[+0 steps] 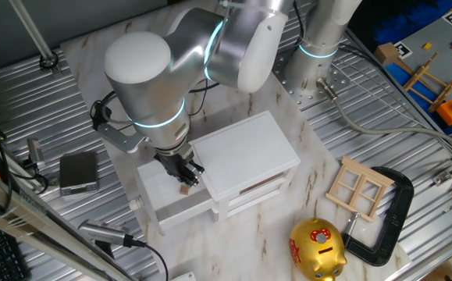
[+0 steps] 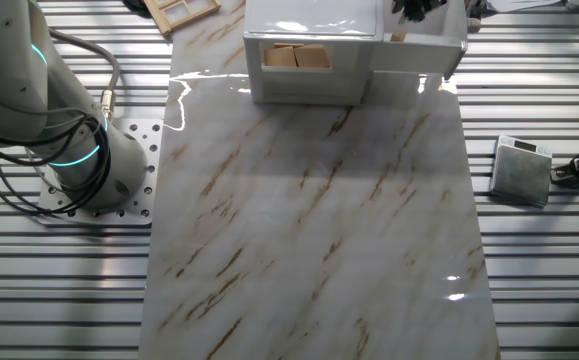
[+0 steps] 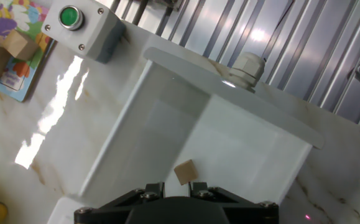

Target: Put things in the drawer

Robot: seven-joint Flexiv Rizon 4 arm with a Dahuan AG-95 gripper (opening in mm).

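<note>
Hand view shows one small tan wooden block (image 3: 185, 172) lying below the tips of the black end effector (image 3: 178, 186), in the pulled-out white drawer (image 3: 167, 124) with its round knob (image 3: 247, 68). No writing is legible. One smooth white box-shaped cabinet (image 1: 245, 152) stands on the marbled tabletop (image 2: 319, 230), near one gold piggy bank (image 1: 317, 250) and one wooden window frame (image 1: 358, 187).

Two fixed views high, opposite sides; hand view close, downward; all share drawer (image 1: 171, 195).

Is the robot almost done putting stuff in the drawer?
Partway. The drawer is pulled open, and the gripper hangs over it with a small wooden block below its fingers. It is released. Closing the drawer is left.
</note>
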